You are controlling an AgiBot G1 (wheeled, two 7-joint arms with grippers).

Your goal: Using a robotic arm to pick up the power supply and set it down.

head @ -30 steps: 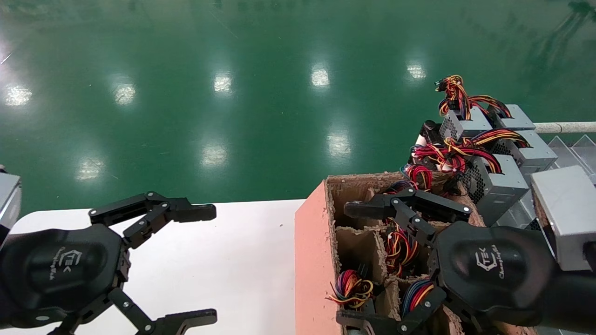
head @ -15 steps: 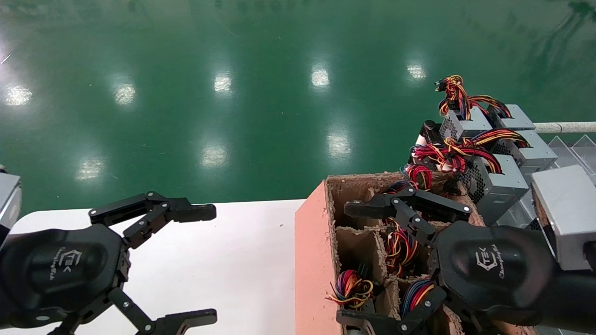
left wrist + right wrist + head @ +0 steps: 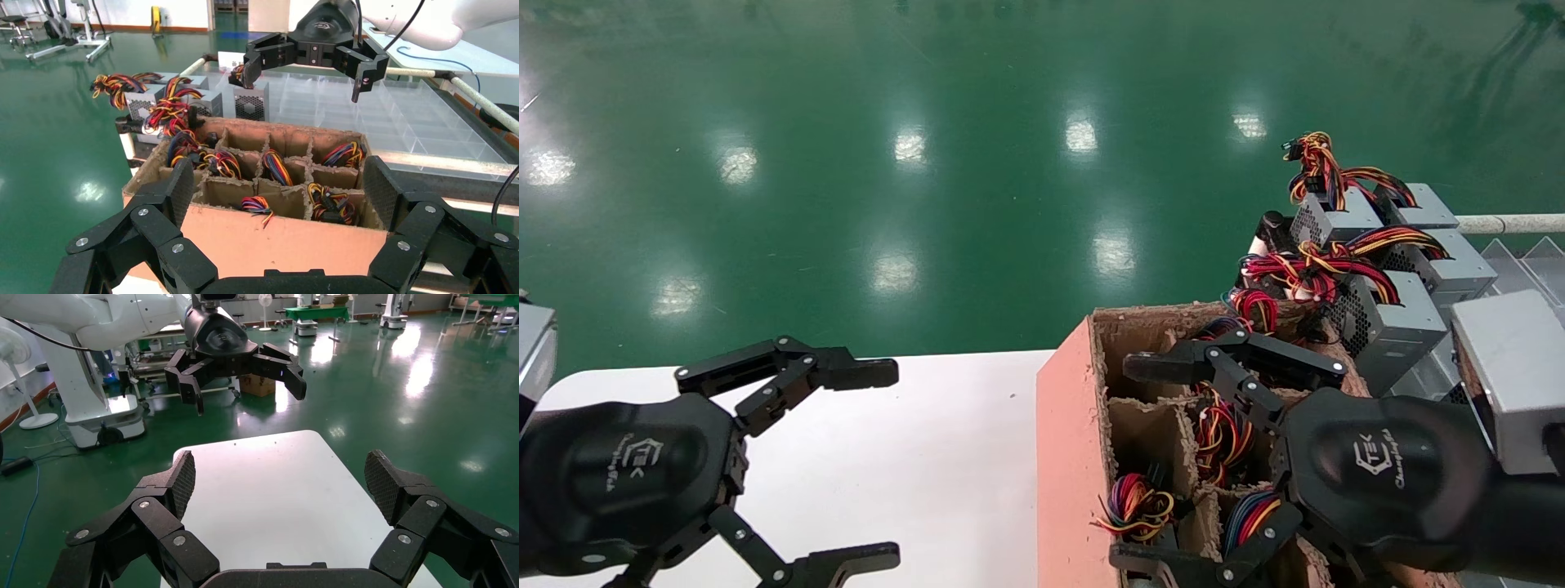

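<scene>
The power supply's grey body is hidden. Only bundles of red, yellow, black and blue wires point(image 3: 1220, 437) stick up from the cells of a pink-sided cardboard carton point(image 3: 1065, 457) at the table's right end. The same bundles point(image 3: 275, 168) fill the carton point(image 3: 275, 236) in the left wrist view. My right gripper point(image 3: 1156, 465) hangs open above the carton's cells, holding nothing, and it looks toward the table in its own view point(image 3: 281, 478). My left gripper point(image 3: 883, 465) hovers open and empty over the white table point(image 3: 911, 457), facing the carton's side.
Several grey boxes with wire bundles point(image 3: 1385, 327) stand grouped behind the carton. A clear plastic divided tray point(image 3: 379, 116) and a white rail point(image 3: 1512, 222) lie to the right. Beyond the table's edge is green floor point(image 3: 977, 188).
</scene>
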